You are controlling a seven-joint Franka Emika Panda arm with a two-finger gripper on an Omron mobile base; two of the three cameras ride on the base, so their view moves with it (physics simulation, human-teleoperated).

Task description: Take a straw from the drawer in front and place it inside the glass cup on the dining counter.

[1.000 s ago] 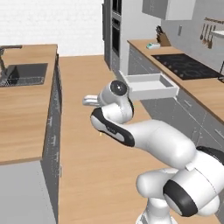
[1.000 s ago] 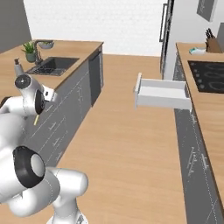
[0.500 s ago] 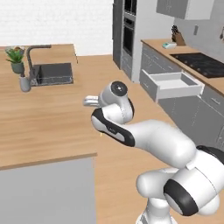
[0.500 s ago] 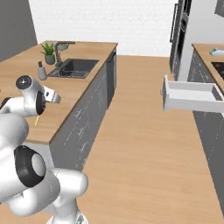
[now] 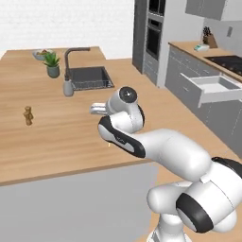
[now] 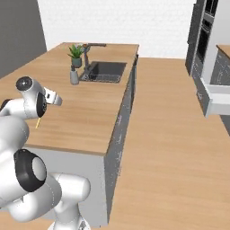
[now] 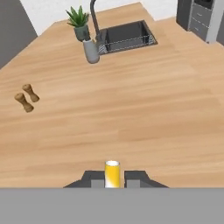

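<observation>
Over the large light-wood island counter [image 7: 144, 109] with its inset dark sink [image 7: 127, 35], the two dark fingers [image 7: 93, 179] are closed on the thin pale-yellow straw [image 7: 112, 173], which in the hand view shows end-on as a short yellow stub between them, its length hidden. From the right base view a sliver of the straw [image 6: 38, 122] hangs just below the white wrist, over the near left part of the counter [image 6: 90, 108]; in the left base view only a tiny yellow speck [image 5: 109, 144] peeks out under the forearm, and the gripper [image 5: 97, 109] itself is mostly masked by the arm's dark-jointed body. At the far side of the counter a grey soap dispenser bottle [image 7: 91, 50] stands just beside the curved dark tap [image 7: 93, 13], with a small potted green plant [image 7: 78, 22] behind it. Two small brown shakers [image 7: 27, 97] stand close together to the left, well apart from the sink. Across the wood floor to the right, the wide light-grey drawer [image 5: 212, 89] stands pulled open; its white inside is seen too obliquely to make out any contents, and in the right base view the drawer [image 6: 218, 99] is cut off by the edge.
</observation>
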